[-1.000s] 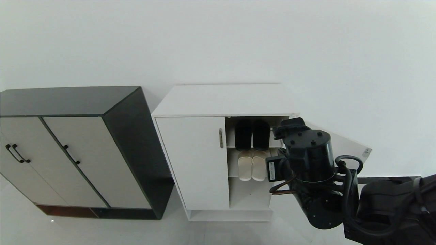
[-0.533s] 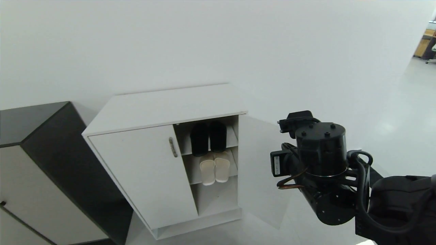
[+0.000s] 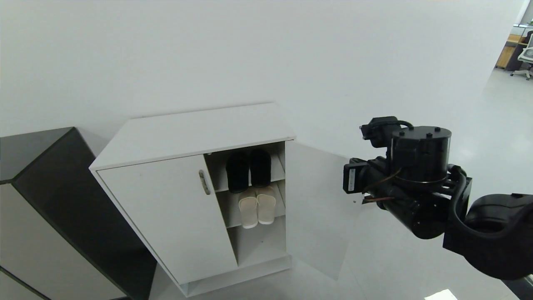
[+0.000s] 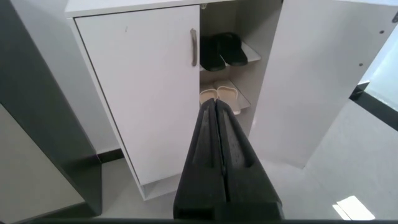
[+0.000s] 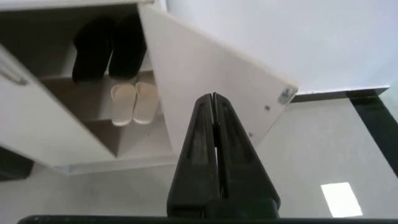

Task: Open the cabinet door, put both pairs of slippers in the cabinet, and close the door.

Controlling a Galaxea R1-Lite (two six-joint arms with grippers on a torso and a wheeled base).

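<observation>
Both black slippers (image 3: 238, 171) and cream slippers (image 3: 266, 204) sit shelved, well apart from the clenched right gripper (image 5: 214, 98).

Black cabled arm (image 3: 420, 166); black right end effector (image 5: 214, 98).

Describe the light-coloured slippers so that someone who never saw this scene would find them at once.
Start at the white cabinet against the wall, right of the dark cabinet; its right door stands open. On the middle shelf inside lies the cream pair, side by side. The only other pair, the black slippers one shelf up, is dark.
</observation>
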